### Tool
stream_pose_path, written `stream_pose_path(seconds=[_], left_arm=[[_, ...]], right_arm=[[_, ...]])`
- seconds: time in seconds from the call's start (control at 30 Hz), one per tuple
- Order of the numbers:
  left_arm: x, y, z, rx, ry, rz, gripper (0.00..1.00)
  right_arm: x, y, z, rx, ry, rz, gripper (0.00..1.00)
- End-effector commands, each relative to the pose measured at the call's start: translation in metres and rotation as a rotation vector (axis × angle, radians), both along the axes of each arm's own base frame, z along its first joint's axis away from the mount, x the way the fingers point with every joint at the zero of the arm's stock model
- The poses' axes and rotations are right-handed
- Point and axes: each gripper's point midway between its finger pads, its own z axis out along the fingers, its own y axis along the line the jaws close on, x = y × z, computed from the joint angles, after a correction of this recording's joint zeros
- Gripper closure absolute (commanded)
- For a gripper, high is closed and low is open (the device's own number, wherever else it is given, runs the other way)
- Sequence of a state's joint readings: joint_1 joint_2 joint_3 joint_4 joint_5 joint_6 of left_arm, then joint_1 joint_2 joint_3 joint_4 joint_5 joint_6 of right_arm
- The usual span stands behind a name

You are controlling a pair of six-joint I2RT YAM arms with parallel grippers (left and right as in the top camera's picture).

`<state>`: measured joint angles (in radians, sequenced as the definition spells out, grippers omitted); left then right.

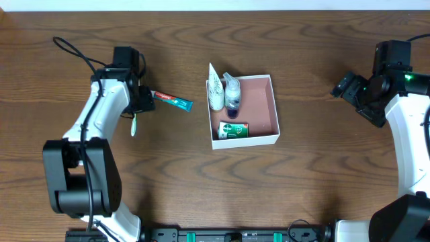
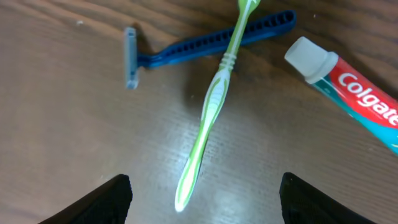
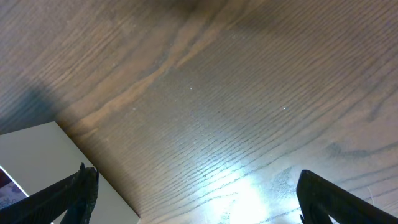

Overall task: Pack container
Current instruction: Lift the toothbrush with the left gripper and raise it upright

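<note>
The container (image 1: 263, 107) is a square shallow box with white walls and a pink-brown inside, at the table's middle. In it lie a white tube (image 1: 215, 91), a small bottle (image 1: 232, 95) and a green soap carton (image 1: 233, 130). A Colgate toothpaste tube (image 1: 172, 101) lies left of it and also shows in the left wrist view (image 2: 357, 96). My left gripper (image 1: 140, 102) (image 2: 205, 194) is open and empty just above a green toothbrush (image 2: 210, 115) (image 1: 134, 125), which lies across a blue razor (image 2: 199, 48). My right gripper (image 1: 344, 87) (image 3: 196, 193) is open and empty over bare wood, far right.
The table is dark wood (image 1: 302, 188). In the right wrist view the container's white wall runs across the lower left, with some of its contents beyond. A black cable (image 1: 70, 50) loops behind the left arm.
</note>
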<state>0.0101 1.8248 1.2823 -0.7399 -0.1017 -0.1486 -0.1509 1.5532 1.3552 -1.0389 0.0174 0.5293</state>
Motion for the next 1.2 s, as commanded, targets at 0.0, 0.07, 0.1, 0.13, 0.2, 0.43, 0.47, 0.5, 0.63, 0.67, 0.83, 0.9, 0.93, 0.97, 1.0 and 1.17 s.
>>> stream_pose_path(seconds=[0.0,0.07,0.1,0.13,0.2,0.43,0.47,0.5,0.63,0.67,0.83,0.9,0.93,0.97,1.0,1.17], left_arm=[[0.001,-0.006,-0.012,-0.05,0.022,-0.109,0.23],[0.005,-0.006,-0.017,-0.043,0.021,-0.144,0.23],[0.007,-0.006,-0.018,-0.042,0.02,-0.159,0.23],[0.009,-0.006,-0.02,-0.039,0.018,-0.169,0.23],[0.012,-0.006,-0.024,-0.036,0.013,-0.179,0.23],[0.019,-0.003,-0.029,-0.028,-0.004,-0.18,0.23],[0.02,-0.002,-0.03,-0.028,-0.005,-0.177,0.23],[0.02,-0.001,-0.03,-0.028,-0.006,-0.175,0.23],[0.021,0.003,-0.038,-0.03,0.003,-0.164,0.23],[0.02,0.004,-0.04,-0.03,0.009,-0.163,0.23],[0.02,0.004,-0.052,-0.034,0.031,-0.162,0.23],[0.02,0.004,-0.056,-0.034,0.036,-0.162,0.23],[0.02,0.004,-0.057,-0.035,0.037,-0.162,0.24],[0.02,0.004,-0.058,-0.035,0.037,-0.162,0.24],[0.021,0.004,-0.059,-0.034,0.036,-0.162,0.25],[0.023,0.004,-0.063,-0.035,0.034,-0.162,0.3]], right_arm=[[0.0,-0.003,0.0,-0.005,0.003,0.005,0.01],[0.0,-0.003,0.0,-0.005,0.003,0.005,0.01],[0.0,-0.003,0.0,-0.005,0.003,0.005,0.01],[0.0,-0.003,0.0,-0.005,0.003,0.005,0.01],[0.0,-0.003,0.0,-0.005,0.003,0.005,0.01],[0.0,-0.003,0.0,-0.005,0.003,0.005,0.01],[0.0,-0.003,0.0,-0.005,0.003,0.005,0.01],[0.0,-0.003,0.0,-0.005,0.003,0.005,0.01],[0.0,-0.003,0.0,-0.005,0.003,0.005,0.01],[0.0,-0.003,0.0,-0.005,0.003,0.005,0.01],[0.0,-0.003,0.0,-0.005,0.003,0.005,0.01],[0.0,-0.003,0.0,-0.005,0.003,0.005,0.01],[0.0,-0.003,0.0,-0.005,0.003,0.005,0.01],[0.0,-0.003,0.0,-0.005,0.003,0.005,0.01],[0.0,-0.003,0.0,-0.005,0.003,0.005,0.01],[0.0,-0.003,0.0,-0.005,0.003,0.005,0.01]])
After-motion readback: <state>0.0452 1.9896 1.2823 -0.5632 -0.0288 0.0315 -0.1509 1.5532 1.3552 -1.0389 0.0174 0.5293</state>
